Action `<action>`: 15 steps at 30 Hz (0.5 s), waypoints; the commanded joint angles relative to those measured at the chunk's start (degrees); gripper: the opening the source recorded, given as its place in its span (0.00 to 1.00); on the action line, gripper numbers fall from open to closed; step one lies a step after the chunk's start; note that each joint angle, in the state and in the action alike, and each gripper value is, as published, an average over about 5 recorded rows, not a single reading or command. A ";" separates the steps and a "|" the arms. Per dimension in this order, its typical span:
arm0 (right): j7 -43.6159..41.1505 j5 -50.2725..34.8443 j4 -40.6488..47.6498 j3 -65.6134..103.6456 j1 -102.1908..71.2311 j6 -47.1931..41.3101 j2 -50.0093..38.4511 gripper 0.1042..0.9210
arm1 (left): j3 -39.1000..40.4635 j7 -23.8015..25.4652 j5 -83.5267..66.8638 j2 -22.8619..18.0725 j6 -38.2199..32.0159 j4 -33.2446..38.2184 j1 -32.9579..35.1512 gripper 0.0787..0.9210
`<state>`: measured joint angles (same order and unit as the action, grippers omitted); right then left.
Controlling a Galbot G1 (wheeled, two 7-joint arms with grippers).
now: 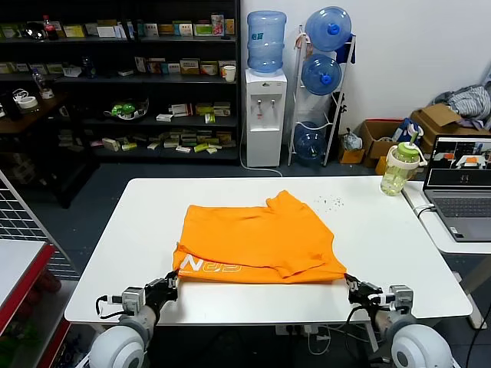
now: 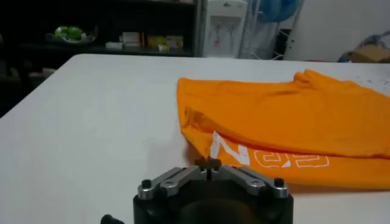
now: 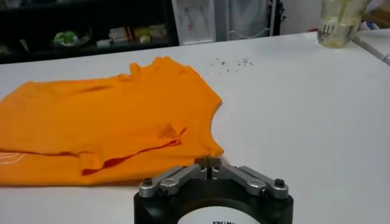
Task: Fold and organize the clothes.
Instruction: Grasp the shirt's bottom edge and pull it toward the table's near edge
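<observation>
Both tools, left (image 1: pixel 170 282) and right (image 1: pixel 354 286), sat pinched shut on the half-folded T-shirt's (image 1: pixel 257 238) near corners, seemingly poised for another fold.

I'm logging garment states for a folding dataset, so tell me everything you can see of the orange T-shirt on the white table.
The bright orange short-sleeved T-shirt of thin, soft-looking fabric lies flat on the white table, partly folded: an upper layer is laid over a lower one, leaving a strip with white printed lettering exposed along the near edge. One sleeve sticks out at the far side. The left gripper and right gripper sit at its near corners, fingers closed on the fabric.
</observation>
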<state>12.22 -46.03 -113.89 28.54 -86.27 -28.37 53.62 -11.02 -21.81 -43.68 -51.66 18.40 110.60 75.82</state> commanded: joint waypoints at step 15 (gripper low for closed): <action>0.46 0.43 -8.28 8.65 -13.10 -1.42 -1.10 0.10 | -5.03 -1.19 -2.58 2.85 3.18 9.77 15.75 0.15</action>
<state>13.14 -46.40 -120.23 35.10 -97.30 -29.46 52.78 -14.63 -22.90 -45.64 -49.31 20.38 118.12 87.02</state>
